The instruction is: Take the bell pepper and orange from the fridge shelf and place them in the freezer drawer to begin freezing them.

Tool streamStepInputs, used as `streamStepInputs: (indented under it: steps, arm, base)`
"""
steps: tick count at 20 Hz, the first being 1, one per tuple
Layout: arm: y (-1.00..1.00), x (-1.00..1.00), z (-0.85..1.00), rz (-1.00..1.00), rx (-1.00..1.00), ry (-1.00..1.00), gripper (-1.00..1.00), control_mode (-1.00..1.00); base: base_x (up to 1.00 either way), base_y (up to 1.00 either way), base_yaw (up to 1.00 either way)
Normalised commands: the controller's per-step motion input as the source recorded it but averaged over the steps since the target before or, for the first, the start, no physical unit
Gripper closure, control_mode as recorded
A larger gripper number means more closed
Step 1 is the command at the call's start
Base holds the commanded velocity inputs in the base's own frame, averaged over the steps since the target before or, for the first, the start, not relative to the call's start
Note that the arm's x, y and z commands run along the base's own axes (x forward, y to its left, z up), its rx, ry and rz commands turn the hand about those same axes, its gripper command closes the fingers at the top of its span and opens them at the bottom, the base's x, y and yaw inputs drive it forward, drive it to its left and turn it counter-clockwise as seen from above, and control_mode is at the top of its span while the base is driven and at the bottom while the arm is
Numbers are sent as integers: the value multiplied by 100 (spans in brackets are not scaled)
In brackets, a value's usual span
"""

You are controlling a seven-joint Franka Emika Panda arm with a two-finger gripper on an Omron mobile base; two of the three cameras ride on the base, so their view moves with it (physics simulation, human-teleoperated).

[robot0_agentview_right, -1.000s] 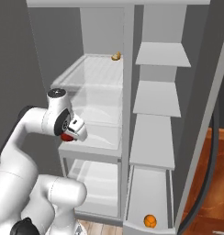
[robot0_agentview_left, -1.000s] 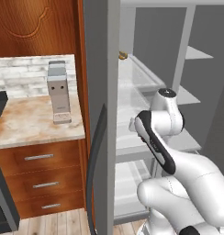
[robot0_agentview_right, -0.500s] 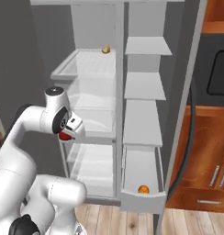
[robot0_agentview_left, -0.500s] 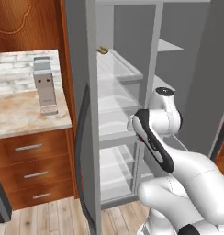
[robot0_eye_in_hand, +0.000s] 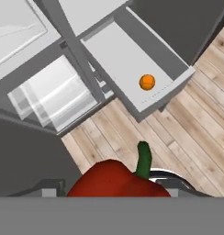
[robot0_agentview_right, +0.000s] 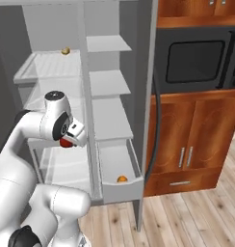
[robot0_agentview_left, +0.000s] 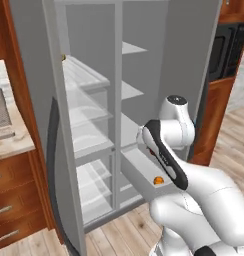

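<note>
Pepper in the gripper, orange already in the drawer

Bell pepper (robot0_eye_in_hand: pixel 117 180) sits at the bottom of the hand view, glossy red with its green stem pointing up, right at the gripper's tips. In the right base view the same pepper (robot0_agentview_right: pixel 66 142) shows as a red lump tucked under the gripper (robot0_agentview_right: pixel 71 139), so the gripper is closed around it and carries it in the air in front of the fridge's lower shelves.

Orange (robot0_eye_in_hand: pixel 147 82) lies ahead of the gripper and well below it, resting on the floor of the freezer drawer (robot0_eye_in_hand: pixel 123 59) near the drawer's front wall. The drawer is pulled out, light grey with plain walls. In the right base view the orange (robot0_agentview_right: pixel 122 179) sits low in the drawer (robot0_agentview_right: pixel 120 189), below and to the right of the gripper; in the left base view it (robot0_agentview_left: pixel 157 180) is just beside the arm's forearm.

Beyond the gripper, on the fridge side of the centre divider, clear crisper bins (robot0_eye_in_hand: pixel 58 96) stand at the bottom. Above them run the pale fridge shelves (robot0_agentview_right: pixel 49 65); a small yellowish-tan item (robot0_agentview_right: pixel 65 50) rests on the top one, well above the gripper and far back.

Outward to the right, past the open fridge door (robot0_agentview_right: pixel 150 72), are a black microwave (robot0_agentview_right: pixel 196 60) and wooden cabinets (robot0_agentview_right: pixel 191 144). Pale wood planks make up the floor (robot0_eye_in_hand: pixel 187 133) under the drawer.
</note>
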Motion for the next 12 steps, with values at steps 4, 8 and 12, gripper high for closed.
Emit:
streamStepInputs:
  steps: [4, 8, 12]
  arm:
    - [0, 0, 0, 0, 0, 0, 100, 100]
    - [0, 0, 0, 0, 0, 0, 100, 100]
    - [0, 0, 0, 0, 0, 0, 100, 100]
  base:
    - [1, -34, -35]
    - [11, -13, -16]
    - [43, 0, -2]
